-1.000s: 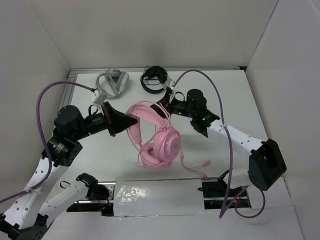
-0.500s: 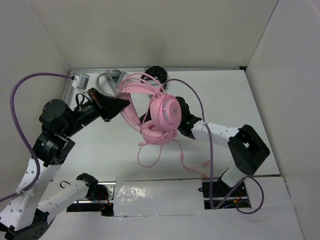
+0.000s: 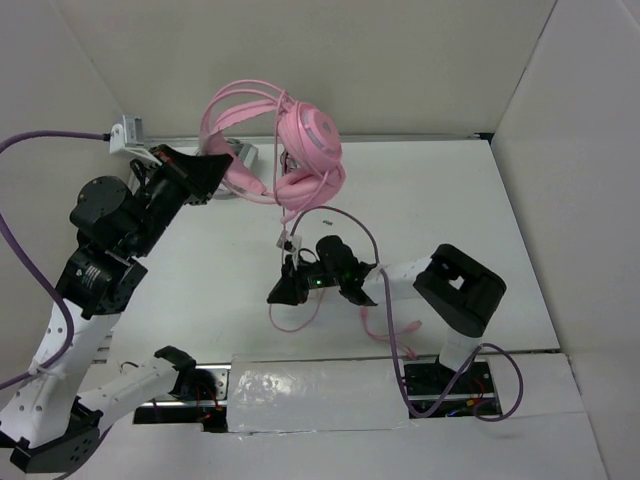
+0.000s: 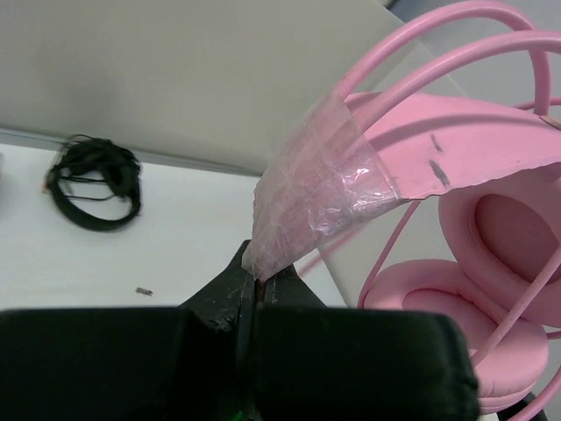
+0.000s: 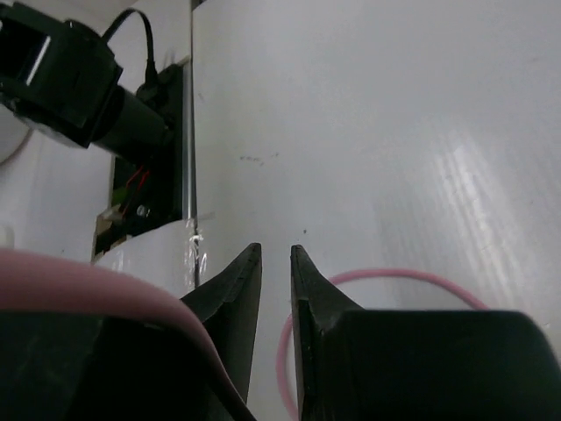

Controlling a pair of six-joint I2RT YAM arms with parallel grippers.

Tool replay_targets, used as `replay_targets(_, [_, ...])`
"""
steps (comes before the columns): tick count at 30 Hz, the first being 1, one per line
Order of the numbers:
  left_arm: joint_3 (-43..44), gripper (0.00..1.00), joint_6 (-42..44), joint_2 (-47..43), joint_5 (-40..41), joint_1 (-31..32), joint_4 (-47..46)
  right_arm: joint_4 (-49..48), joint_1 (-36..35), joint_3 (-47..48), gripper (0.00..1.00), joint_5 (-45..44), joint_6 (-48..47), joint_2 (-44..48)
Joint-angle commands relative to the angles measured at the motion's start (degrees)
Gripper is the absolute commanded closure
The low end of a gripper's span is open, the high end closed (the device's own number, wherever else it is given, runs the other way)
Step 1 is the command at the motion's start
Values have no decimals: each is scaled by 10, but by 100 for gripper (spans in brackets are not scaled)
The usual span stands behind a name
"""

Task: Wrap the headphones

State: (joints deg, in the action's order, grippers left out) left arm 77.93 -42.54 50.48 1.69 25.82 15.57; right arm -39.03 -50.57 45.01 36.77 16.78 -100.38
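2 arms, 1 pink set held in the air above the far side of the table (image 3: pixel 490 210).
Headphones (image 3: pixel 300 140) hang sideways in the top view, their long axis running left to right: headband toward the left gripper (image 3: pixel 218 165), both earcups on the right, 1 cup's outer face turned up to the camera. The top view shows the cable (image 3: pixel 295 325) dropping to a loop on the table by the right gripper (image 3: pixel 275 295). Only the left wrist view shows the left jaws clamped tight on a taped part of the headband, with black headphones (image 4: pixel 92 180) lying behind. In the right wrist view the jaws stand a narrow slit apart, low over the table and gripping nothing, the pink loop just beside them.
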Motion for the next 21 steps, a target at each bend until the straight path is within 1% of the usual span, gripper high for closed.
replay_targets(1, [52,100,-43,11,128,2,-51,-65,-14,-40,74,-10,29,5])
replay_targets(3, [56,100,-40,29,166,1,-53,-65,-32,-58,83,-34,39,20])
replay_targets(4, [57,100,-37,44,204,2,-57,-61,-40,-80,87,-53,41,37])
replay_targets(5, [62,100,-31,54,225,1,-57,-54,-50,-90,94,-72,41,48])
replay_targets(6, [66,100,-30,66,247,1,-48,-46,-59,-98,98,-105,40,57])
replay_targets(7, [78,100,-28,91,286,0,-39,-36,-77,-117,100,-122,46,83])
replay_targets(8, [84,100,-30,115,313,-4,-31,-16,-94,-133,100,-159,46,116])
replay_targets(9, [84,100,-30,116,314,-4,-22,2,-95,-135,100,-181,46,116])
replay_targets(10, [88,100,-39,139,315,-17,-17,30,-117,-134,100,-209,46,149])
replay_targets(11, [97,100,-46,153,308,-26,4,81,-132,-131,100,-258,42,168])
replay_targets(12, [97,100,-60,165,300,-33,21,110,-145,-128,100,-291,41,188])
replay_targets(13, [107,100,-72,189,293,-47,30,142,-180,-123,100,-324,39,224])
replay_targets(14, [109,100,-82,201,287,-52,42,174,-197,-116,100,-359,36,244])
replay_targets(15, [107,100,-86,218,288,-60,52,247,-215,-95,100,-450,41,278])
replay_targets(16, [102,100,-88,226,289,-65,54,284,-249,-84,100,-494,42,295])
replay_targets(17, [100,100,-103,235,289,-67,69,348,-261,-63,100,-529,43,312])
replay_targets(18, [89,100,-112,248,288,-75,83,376,-269,-50,100,-590,49,343])
replay_targets(19, [81,100,-117,254,287,-76,89,404,-277,-42,100,-609,51,357])
replay_targets(20, [72,100,-123,261,290,-77,96,457,-278,-20,100,-629,54,371])
replay_targets(21, [52,100,-121,272,289,-78,99,481,-279,-6,100,-654,56,387])
